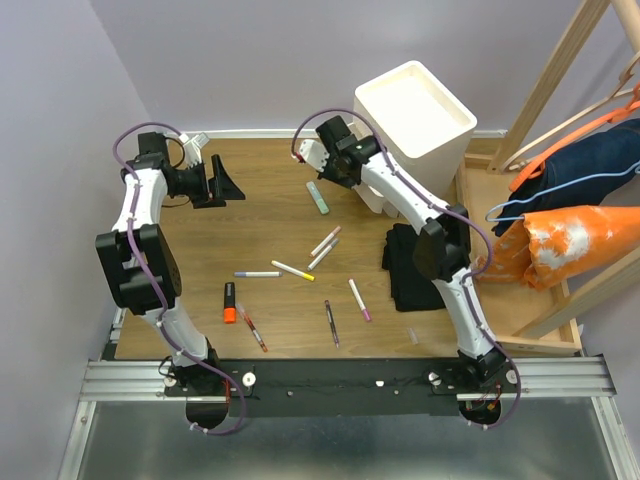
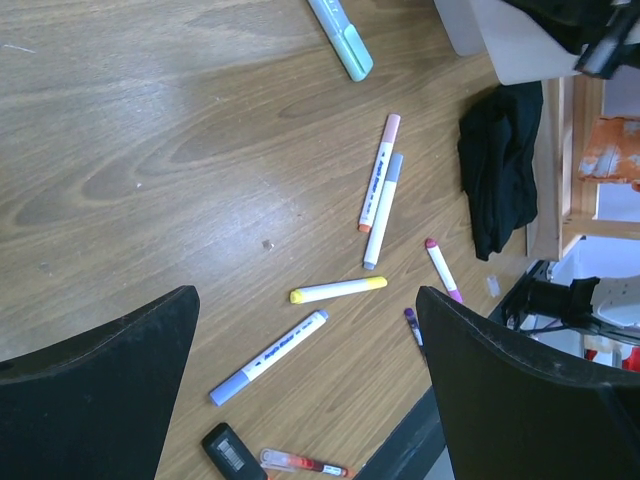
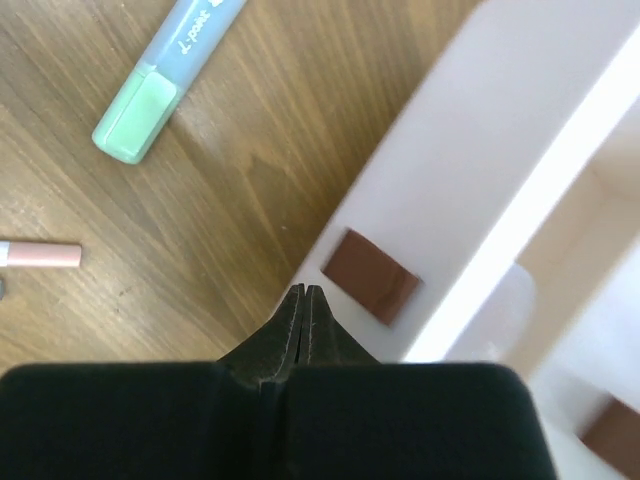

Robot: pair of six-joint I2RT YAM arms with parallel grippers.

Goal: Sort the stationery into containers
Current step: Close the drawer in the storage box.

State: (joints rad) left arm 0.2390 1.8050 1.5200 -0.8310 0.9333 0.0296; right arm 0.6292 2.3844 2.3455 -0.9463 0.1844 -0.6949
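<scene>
Several pens and markers lie scattered on the wooden table: a pale-green highlighter (image 1: pixel 317 197) (image 2: pixel 341 39) (image 3: pixel 140 115), a pink-capped marker (image 1: pixel 326 240) (image 2: pixel 379 172), a grey-capped one (image 2: pixel 383 210), a yellow one (image 1: pixel 292 270) (image 2: pixel 338 290), a lavender one (image 1: pixel 257 273) (image 2: pixel 268 357), an orange highlighter (image 1: pixel 230 303), a red pen (image 1: pixel 253 328) (image 2: pixel 305 464). The white cabinet (image 1: pixel 412 108) stands at the back. My right gripper (image 1: pixel 350 178) (image 3: pixel 305 291) is shut and empty, its tips just left of a drawer's brown handle (image 3: pixel 370 277). My left gripper (image 1: pixel 228 187) (image 2: pixel 305 345) is open and empty, high above the table.
A folded black cloth (image 1: pixel 415 265) (image 2: pixel 497 170) lies right of the pens. A wooden clothes rack (image 1: pixel 560 150) with orange and dark garments stands at the right. A purple pen (image 1: pixel 331 322), a pink marker (image 1: pixel 359 299) and a tiny clear cap (image 1: pixel 411 333) lie near the front.
</scene>
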